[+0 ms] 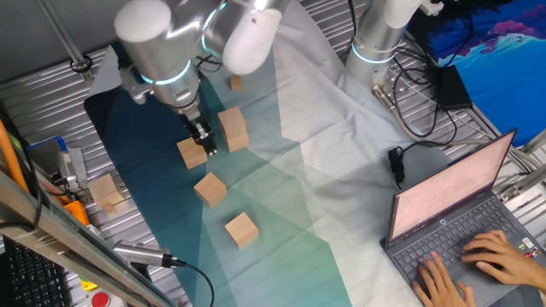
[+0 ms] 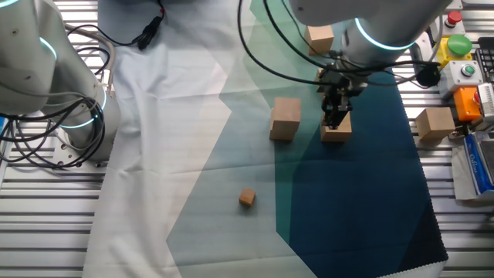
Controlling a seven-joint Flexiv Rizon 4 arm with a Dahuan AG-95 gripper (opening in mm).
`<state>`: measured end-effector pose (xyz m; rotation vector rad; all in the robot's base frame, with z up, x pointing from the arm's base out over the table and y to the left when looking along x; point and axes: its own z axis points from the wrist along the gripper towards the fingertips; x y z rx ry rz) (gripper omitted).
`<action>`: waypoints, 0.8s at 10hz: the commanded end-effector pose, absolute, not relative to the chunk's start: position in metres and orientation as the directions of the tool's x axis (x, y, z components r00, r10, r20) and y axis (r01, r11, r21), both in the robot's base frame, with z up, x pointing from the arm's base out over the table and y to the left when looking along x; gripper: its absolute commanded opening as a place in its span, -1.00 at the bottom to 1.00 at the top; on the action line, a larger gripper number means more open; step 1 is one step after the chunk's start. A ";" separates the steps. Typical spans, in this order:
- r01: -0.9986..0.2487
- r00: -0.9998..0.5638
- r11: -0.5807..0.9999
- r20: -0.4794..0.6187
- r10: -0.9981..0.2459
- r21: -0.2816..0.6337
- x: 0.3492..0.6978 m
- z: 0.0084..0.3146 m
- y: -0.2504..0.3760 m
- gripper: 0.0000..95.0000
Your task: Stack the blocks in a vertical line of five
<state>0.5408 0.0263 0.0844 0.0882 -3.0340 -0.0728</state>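
On the teal cloth, my gripper [image 1: 205, 139] [image 2: 336, 117] is above one tan block [image 1: 191, 154] [image 2: 336, 133]. Its dark fingers overlap the block's top edge in the picture, and I cannot tell their spacing, but they do not grip it. A stack of two blocks stands close beside it. Two more blocks [image 1: 210, 188] [image 1: 241, 229] lie apart nearer the front in one fixed view. The other fixed view shows a block [image 2: 319, 37] at the top, by the arm. Another block [image 1: 107, 192] [image 2: 434, 123] rests off the cloth on the metal table.
A much smaller wooden cube [image 1: 236, 83] [image 2: 246, 198] lies on the cloth. A second robot base [image 1: 375, 38] [image 2: 54, 85] with cables stands at the side. A person types on a laptop [image 1: 452, 213]. A button box [image 2: 463, 58] is near the cloth's edge.
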 end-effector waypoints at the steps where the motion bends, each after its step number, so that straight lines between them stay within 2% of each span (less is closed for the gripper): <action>1: -0.071 -0.992 0.996 0.101 -0.076 0.046 0.539 0.087 0.027 0.60; 2: -0.073 -0.992 0.996 0.102 -0.078 0.046 0.539 0.087 0.027 0.20; 8: -0.084 -0.990 0.995 0.112 -0.089 0.050 0.534 0.084 0.024 0.20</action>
